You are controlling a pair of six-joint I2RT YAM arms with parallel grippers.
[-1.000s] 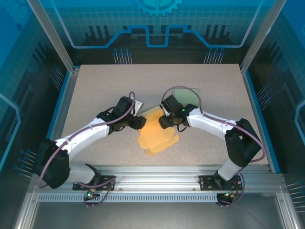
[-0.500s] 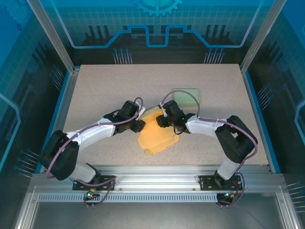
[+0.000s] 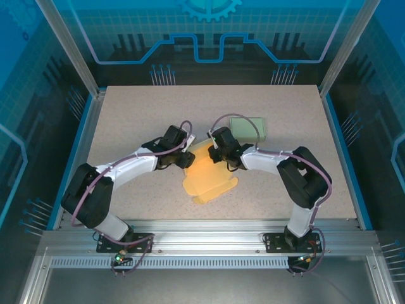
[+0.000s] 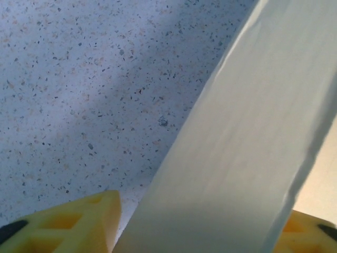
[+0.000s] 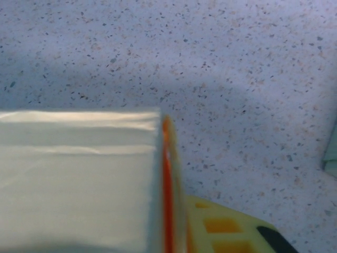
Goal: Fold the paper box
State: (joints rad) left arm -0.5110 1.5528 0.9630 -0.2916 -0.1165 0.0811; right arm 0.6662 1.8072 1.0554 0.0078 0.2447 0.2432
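**Top external: box mid-bench, both claws at its far edge**

Top external. Orange box [image 3: 205, 180] lies flattened near the middle of the bench [image 3: 126, 120], just below frame centre. Both arms reach inward and meet at its upper edge. Left claw [image 3: 188, 159] sits at the box's upper left corner, right claw [image 3: 214, 154] at the upper right, and the two are close together. A green sheet [image 3: 256, 130] lies flat up and right of the right claw, apart from the box. The right arm's cable loops over its near side.

Left wrist. Yellow fingers [image 4: 79, 226] show in the lower left and lower right corners, standing well apart. A pale flap [image 4: 237, 147] rises between them on a slant from bottom centre to the upper right corner. Its left edge runs down beside the left finger. Cannot tell if either finger presses on it. Speckled bench fills the upper left.

Right wrist. A pale panel [image 5: 79, 179] of the box covers the lower left, ending in an orange edge [image 5: 167, 184] that runs down mid-frame. One yellow finger [image 5: 226, 226] sits tight against that edge at bottom centre-right, and the other is hidden behind the panel. Claw reads as closed, clamped on the box edge. A sliver of the green sheet shows at the right border.
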